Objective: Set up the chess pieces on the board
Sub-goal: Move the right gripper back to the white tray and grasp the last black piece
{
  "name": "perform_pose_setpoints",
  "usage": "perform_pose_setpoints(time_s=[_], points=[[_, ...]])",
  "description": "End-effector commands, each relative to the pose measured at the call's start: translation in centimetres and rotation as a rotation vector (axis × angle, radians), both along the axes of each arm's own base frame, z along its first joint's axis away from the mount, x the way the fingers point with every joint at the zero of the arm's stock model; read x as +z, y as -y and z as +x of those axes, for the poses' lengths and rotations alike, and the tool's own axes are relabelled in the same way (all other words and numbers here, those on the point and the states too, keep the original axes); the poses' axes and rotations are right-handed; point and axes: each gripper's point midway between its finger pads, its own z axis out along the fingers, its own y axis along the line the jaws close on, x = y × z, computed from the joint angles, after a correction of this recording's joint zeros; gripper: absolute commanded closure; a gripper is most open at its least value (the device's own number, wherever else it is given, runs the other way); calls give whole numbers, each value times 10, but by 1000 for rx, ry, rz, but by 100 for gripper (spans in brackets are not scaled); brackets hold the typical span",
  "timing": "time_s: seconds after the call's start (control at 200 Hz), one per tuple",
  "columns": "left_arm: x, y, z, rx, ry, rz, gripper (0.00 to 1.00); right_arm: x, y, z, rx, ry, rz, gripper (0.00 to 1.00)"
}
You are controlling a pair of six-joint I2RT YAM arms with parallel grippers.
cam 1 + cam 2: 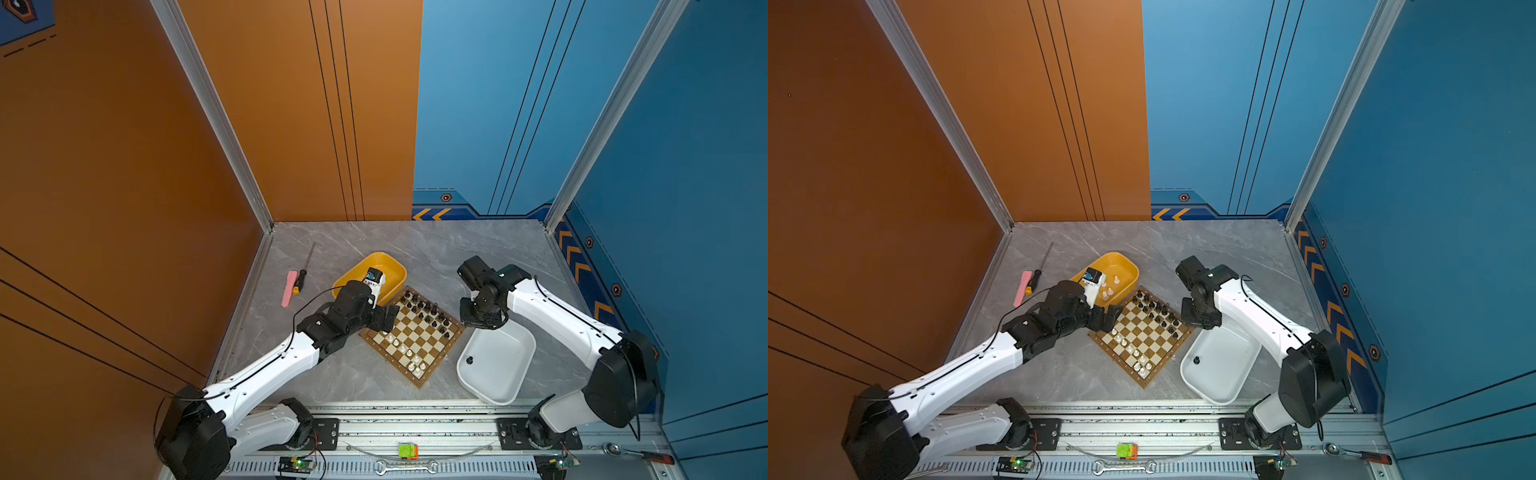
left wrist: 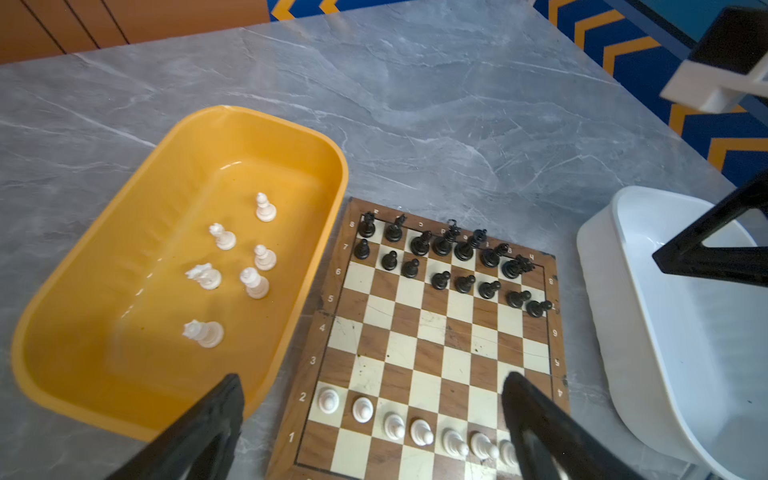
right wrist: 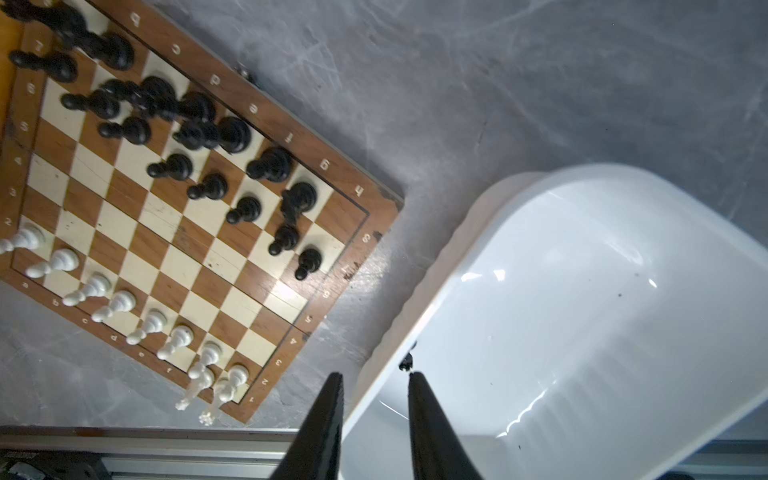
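Well left of the board (image 1: pixel 419 338), flat on the tabletop (image 1: pixel 457 249): a pink strip (image 1: pixel 289 289) touching a screwdriver (image 1: pixel 300 281) with a black-and-yellow handle.

Just beside the board's left edge, a yellow tray (image 2: pixel 104 270) with six loose white pieces (image 2: pixel 254 283) scattered inside.

Above that same edge of the board, hovering: the left end effector (image 2: pixel 372 377), with fingers (image 2: pixel 216 415) spread wide and nothing between them.

On the board itself, along the second rank of the side nearer the robot base, a row of white pawns (image 3: pixel 118 303). Behind that row, at the board's corner closest to the base, two taller white figures (image 3: pixel 216 390) close together.

Across the board, on its two far ranks, the black pieces (image 1: pixel 428 311), back row and pawns, slightly uneven in line.

Past the board's right corner, above the nearest corner of a white tray (image 1: pixel 503 374): the right end effector (image 3: pixel 374 376), with fingers only narrowly parted, pinching nothing.

Just right of the board, apart from it by a sliver of tabletop, that white tray, with a single black piece (image 1: pixel 469 360) on its floor.
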Motion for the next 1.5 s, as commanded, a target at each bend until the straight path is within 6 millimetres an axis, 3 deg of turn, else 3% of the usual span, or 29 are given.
perform_pose_setpoints(time_s=[0.0, 0.135, 0.3, 0.736, 1.112, 1.497], points=[[24, 24, 4, -70, 51, -45, 2, -13, 15, -24, -63, -36, -39, 71], [24, 28, 4, -84, 47, -29, 2, -31, 14, -44, -84, -62, -23, 73], [20, 22, -1, -79, 36, -19, 2, -49, 8, -55, -88, -81, -12, 74], [19, 6, -6, -59, 32, 38, 2, -83, -4, -46, -58, -131, -25, 72], [20, 6, -2, -54, 24, 32, 2, -84, -4, -43, -49, -145, -36, 74], [21, 10, 1, -56, 26, 19, 2, -80, 9, -43, -43, -145, -72, 90]])
